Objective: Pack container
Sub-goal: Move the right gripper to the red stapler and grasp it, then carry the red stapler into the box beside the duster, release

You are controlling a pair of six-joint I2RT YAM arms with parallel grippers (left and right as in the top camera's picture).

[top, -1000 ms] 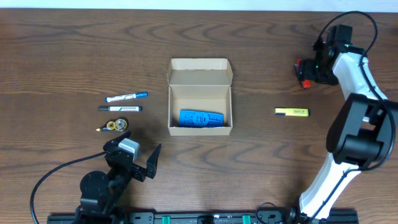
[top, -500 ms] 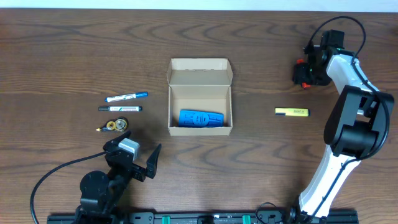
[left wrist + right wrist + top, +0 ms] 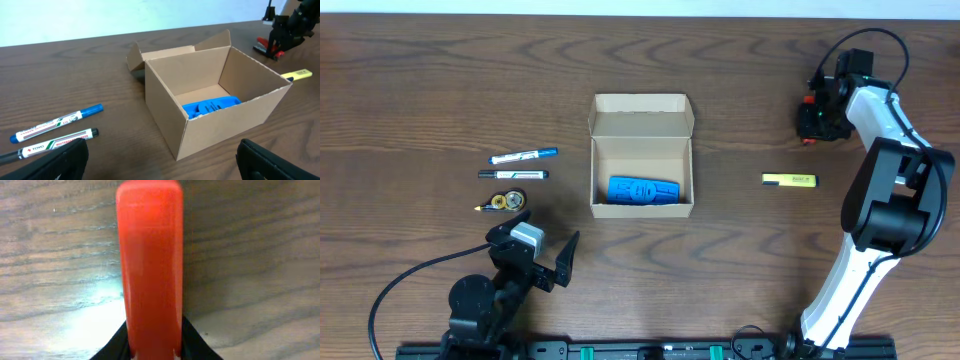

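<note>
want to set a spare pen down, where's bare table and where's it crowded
Bare wood lies between the cardboard box and the yellow highlighter, and along the far edge behind the box. Crowded: left of the box, where the blue-capped marker, black marker and small roll cluster, and far right, where the right gripper sits over a red object.

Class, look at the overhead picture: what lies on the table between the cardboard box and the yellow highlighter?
Nothing. In the overhead view, only bare wooden table separates the box from the highlighter.
</note>
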